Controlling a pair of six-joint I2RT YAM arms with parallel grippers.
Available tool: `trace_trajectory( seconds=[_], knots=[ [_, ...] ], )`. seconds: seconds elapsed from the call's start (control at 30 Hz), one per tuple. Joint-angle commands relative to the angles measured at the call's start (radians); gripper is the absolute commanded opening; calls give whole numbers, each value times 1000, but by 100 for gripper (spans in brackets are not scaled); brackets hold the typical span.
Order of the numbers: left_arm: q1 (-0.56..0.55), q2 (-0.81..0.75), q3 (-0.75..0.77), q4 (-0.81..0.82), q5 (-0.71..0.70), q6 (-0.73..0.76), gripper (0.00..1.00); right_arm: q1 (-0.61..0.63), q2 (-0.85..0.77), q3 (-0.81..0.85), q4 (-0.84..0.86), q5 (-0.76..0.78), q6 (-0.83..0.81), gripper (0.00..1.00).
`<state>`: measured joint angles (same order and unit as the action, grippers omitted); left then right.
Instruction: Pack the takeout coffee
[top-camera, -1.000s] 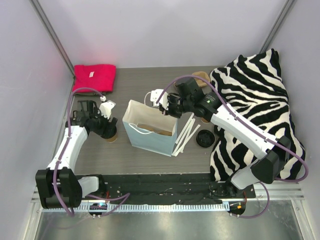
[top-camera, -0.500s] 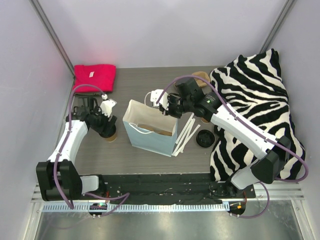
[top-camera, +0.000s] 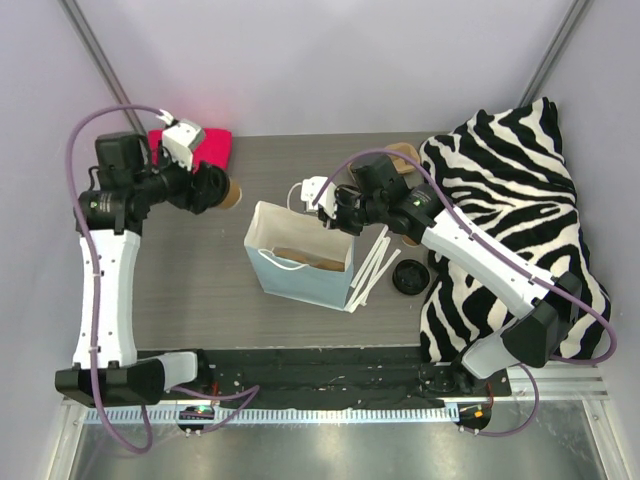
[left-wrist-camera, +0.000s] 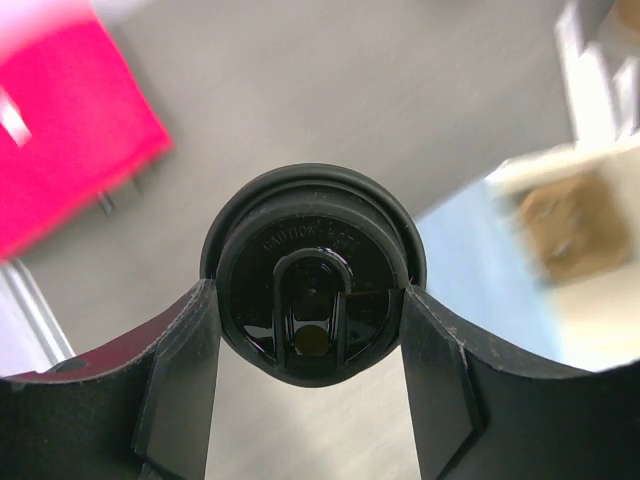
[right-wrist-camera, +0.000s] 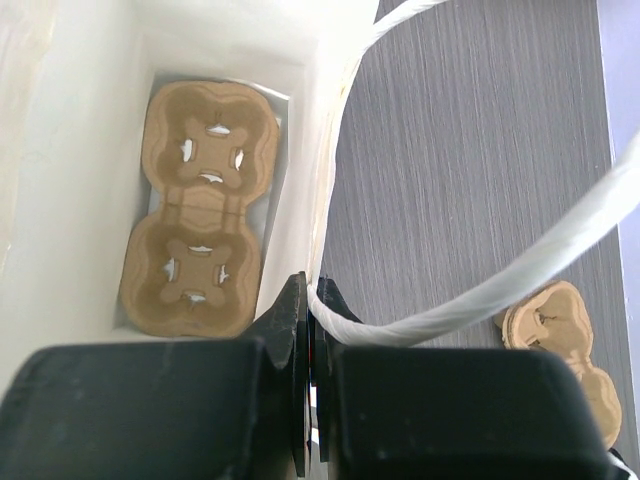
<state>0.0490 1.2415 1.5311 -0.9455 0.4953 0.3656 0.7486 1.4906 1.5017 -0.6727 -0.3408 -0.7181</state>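
Up at the far left, the left fingers (top-camera: 207, 188) (left-wrist-camera: 185, 380) were closed on the cup (top-camera: 227, 194) (left-wrist-camera: 312, 285), one on each side of its black lid. The cup was held above the grey surface (top-camera: 210, 290), tipped on its side in the top view with its tan base pointing right toward the bag (top-camera: 300, 272). From the left wrist the lid faced the camera squarely, with raised lettering and a sip tab on it. A pink cloth (top-camera: 210, 148) (left-wrist-camera: 70, 130) lay just beyond the cup at the far left corner. The light blue bag stood open in the middle of the surface, well to the near right of the cup and apart from it. The right fingers (top-camera: 335, 212) (right-wrist-camera: 298, 340) were pinched tight on the bag's far right rim, where a white cord handle (right-wrist-camera: 480, 290) looped out. Inside, flat on the bottom, lay a brown pulp carrier (right-wrist-camera: 200, 210) (top-camera: 300, 258). A second carrier (right-wrist-camera: 560, 345) (top-camera: 403, 155) lay on the surface beyond the bag to the far right. White sticks (top-camera: 372, 265) and a loose black lid (top-camera: 411, 277) lay right of the bag, beside a zebra cloth (top-camera: 520, 200) heaped along the right side.
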Motion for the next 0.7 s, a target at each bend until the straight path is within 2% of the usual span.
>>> trace_trajectory(
  seconds=[0.0, 0.13, 0.33, 0.67],
  knots=[
    [6, -2, 110, -102, 109, -82, 45, -3, -16, 40, 53, -9, 22, 1],
    [5, 10, 191, -118, 104, -118, 45, -3, -20, 35, 55, -6, 32, 1],
    [5, -11, 303, -130, 250, -160, 46, -3, -16, 29, 55, 6, 31, 1],
    [-40, -30, 368, -305, 407, -90, 47, -3, -3, 64, 68, 20, 48, 1]
  ],
)
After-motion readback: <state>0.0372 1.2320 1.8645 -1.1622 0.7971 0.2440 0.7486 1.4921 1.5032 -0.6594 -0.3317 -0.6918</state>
